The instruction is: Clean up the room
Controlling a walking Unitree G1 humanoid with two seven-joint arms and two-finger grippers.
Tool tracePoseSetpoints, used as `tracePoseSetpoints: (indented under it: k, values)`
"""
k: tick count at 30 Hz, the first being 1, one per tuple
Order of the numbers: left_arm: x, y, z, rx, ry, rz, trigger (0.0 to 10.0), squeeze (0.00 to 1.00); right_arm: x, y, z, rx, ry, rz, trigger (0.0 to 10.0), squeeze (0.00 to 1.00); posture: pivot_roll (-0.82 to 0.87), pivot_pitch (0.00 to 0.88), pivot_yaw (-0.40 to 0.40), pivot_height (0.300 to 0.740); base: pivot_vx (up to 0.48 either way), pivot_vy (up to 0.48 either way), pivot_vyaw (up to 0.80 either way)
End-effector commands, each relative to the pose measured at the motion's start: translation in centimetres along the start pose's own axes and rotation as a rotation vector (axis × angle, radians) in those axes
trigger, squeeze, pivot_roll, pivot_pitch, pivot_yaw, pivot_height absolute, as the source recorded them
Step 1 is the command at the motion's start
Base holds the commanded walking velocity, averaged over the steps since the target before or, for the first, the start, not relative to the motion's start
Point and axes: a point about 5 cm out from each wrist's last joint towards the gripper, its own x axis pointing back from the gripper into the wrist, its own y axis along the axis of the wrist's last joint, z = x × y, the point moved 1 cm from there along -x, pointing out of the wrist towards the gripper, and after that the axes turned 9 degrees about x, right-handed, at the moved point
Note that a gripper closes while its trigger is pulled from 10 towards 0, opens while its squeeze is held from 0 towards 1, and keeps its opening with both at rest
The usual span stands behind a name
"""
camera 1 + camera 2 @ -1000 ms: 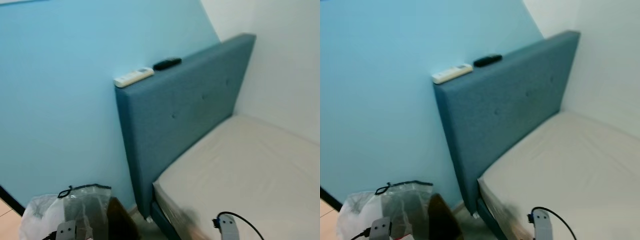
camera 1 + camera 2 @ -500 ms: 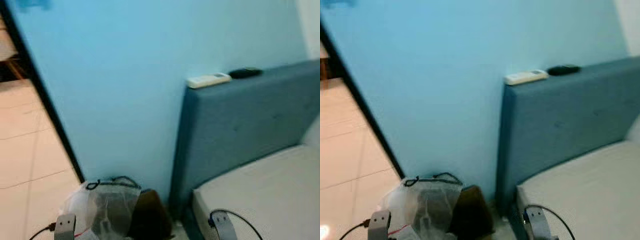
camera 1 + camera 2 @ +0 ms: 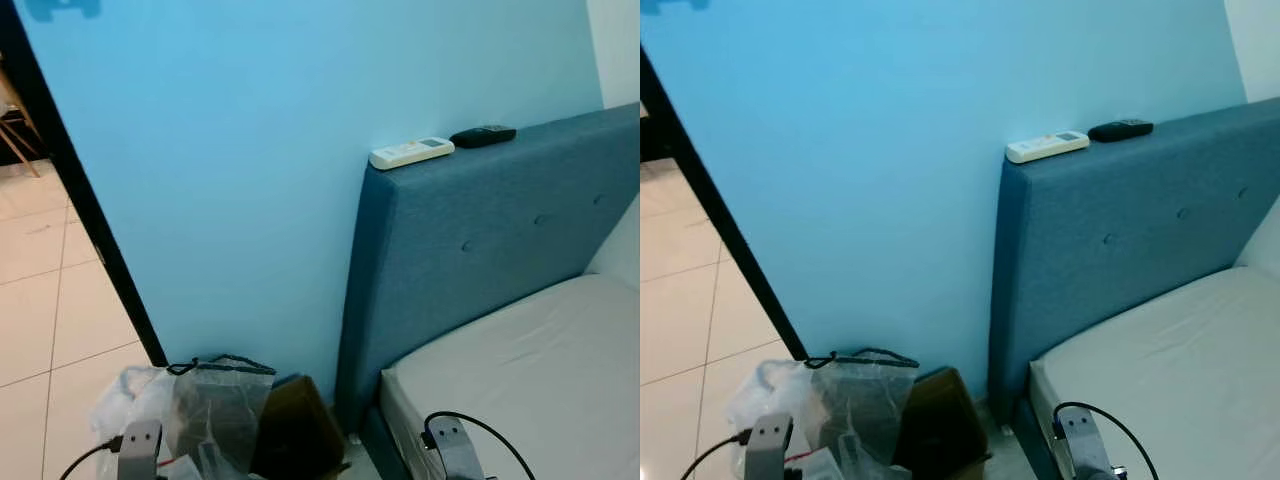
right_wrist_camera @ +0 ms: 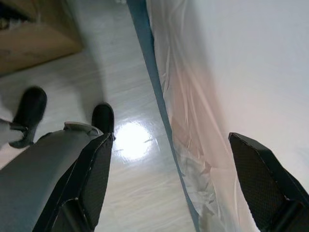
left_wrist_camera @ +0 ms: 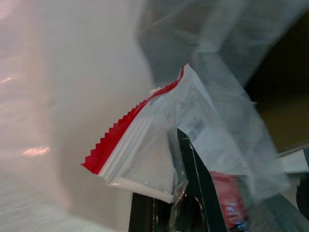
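My left gripper has its fingers clamped on a white wrapper with a red serrated edge, right against the clear plastic trash bag on the tiled floor by the blue wall. My right gripper hangs spread wide beside the mattress edge. I see open tile leftward past the black door frame; the headboard closes the right.

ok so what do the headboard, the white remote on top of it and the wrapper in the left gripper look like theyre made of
Headboard: woven fabric upholstery, matte blue-grey, with tufted buttons and no shine.
White remote: probably hard plastic, smooth, with crisp edges and a small pale display window.
Wrapper, held by the left gripper: thin plastic film, see-through with a red serrated edge, creased and glossy. It sits against a clear plastic bag.
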Motion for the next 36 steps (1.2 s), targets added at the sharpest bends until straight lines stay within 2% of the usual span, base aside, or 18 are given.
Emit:
tracePoseSetpoints:
  k: [1,5,8,18,22,26,31,36]
  values:
    - [-0.1,-0.3,-0.5,-0.014,-0.016,0.020,10.0,0.00,0.0,-0.5,-0.5,-0.004,-0.010,0.019,10.0,0.00,-0.03,0.000,-0.030,0.740,0.000,-0.420,0.00]
    - [-0.1,-0.4,-0.8,-0.030,-0.026,0.030,10.0,0.00,0.0,-0.9,0.0,0.001,0.020,0.043,10.0,0.00,-0.03,0.000,-0.028,0.740,0.000,-0.068,0.00]
    - [-0.1,-0.6,-0.6,-0.046,-0.010,0.036,10.0,0.00,0.1,-1.5,0.6,0.038,0.065,0.073,10.0,0.00,-0.03,0.000,-0.029,0.740,0.000,0.000,0.00]
    - [0.3,-1.9,0.3,-0.071,0.022,0.074,10.0,0.00,0.1,-1.6,0.8,0.100,0.099,0.078,10.0,0.00,-0.02,0.000,-0.029,0.740,0.000,0.000,0.00]
    - [0.4,-2.1,0.3,-0.132,0.008,0.089,10.0,0.00,0.1,-1.5,0.9,0.110,0.116,0.071,10.0,0.00,-0.02,0.000,-0.029,0.740,0.000,-0.360,0.00]
    - [0.4,-2.2,0.5,-0.106,0.024,0.090,10.0,0.00,0.1,-1.0,0.7,0.104,0.127,0.029,10.0,0.00,-0.02,0.000,-0.028,0.740,0.000,-0.480,0.00]
    - [0.4,-2.2,0.2,-0.102,0.014,0.091,10.0,0.00,0.1,-1.1,1.2,0.163,0.176,0.019,10.0,0.00,-0.03,0.000,-0.028,0.740,0.000,0.000,0.10]
    - [0.3,-2.2,0.2,-0.109,0.010,0.093,10.0,0.00,0.1,-1.8,1.3,0.174,0.173,0.043,10.0,0.00,-0.03,0.000,-0.026,0.740,0.000,0.000,0.56]
